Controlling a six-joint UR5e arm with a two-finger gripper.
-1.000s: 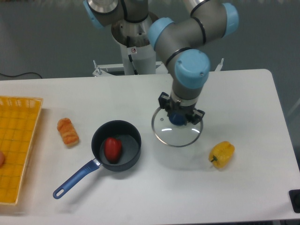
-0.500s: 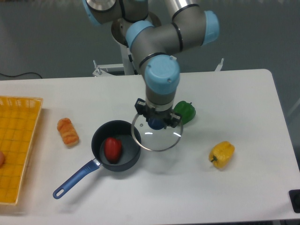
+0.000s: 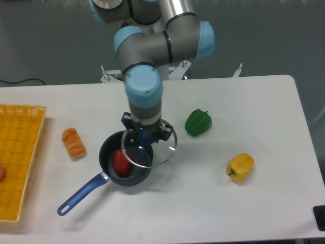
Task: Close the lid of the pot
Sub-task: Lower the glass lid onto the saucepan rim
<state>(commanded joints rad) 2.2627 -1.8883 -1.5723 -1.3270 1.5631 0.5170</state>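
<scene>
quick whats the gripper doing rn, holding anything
Gripper: shut on the blue knob of the glass lid, holding it partly over the pot, not yet seated.

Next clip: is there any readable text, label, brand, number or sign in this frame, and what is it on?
None can be read.
No print shows on the pot, the lid, the green pepper, the yellow pepper or the yellow basket.
The robot arm carries no legible label or brand.

Light: bright, even, from overhead.
Shadows: soft, faint beneath the yellow pepper (image 3: 240, 168).
Glare: small glints on the lid (image 3: 152, 150).
Sharpness: mildly soft overall.
</scene>
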